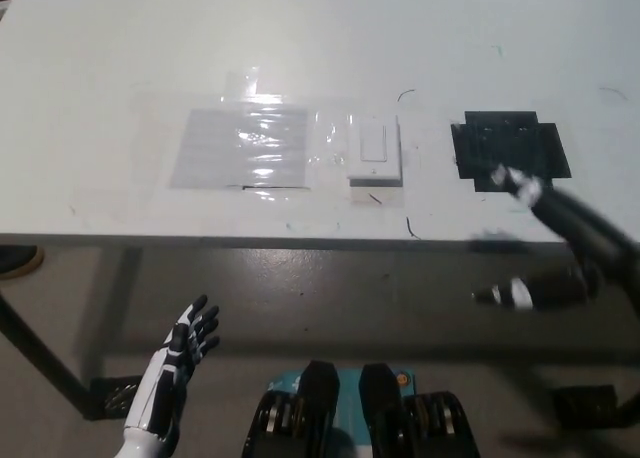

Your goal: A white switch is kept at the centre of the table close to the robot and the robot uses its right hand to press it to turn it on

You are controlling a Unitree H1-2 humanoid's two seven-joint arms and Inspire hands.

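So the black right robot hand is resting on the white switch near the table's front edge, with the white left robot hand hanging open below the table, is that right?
Not quite. In the head view the black right robot hand is off the white switch, blurred at the table's front edge well to the switch's right. The rest holds: the switch sits near that front edge, and the white left robot hand hangs open below the table.

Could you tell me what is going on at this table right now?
The robot's black right hand is off the white switch, blurred near the table's front edge at the right, by a black square patch. The switch sits untouched beside a taped clear sheet. The white left hand rests open below the table edge.
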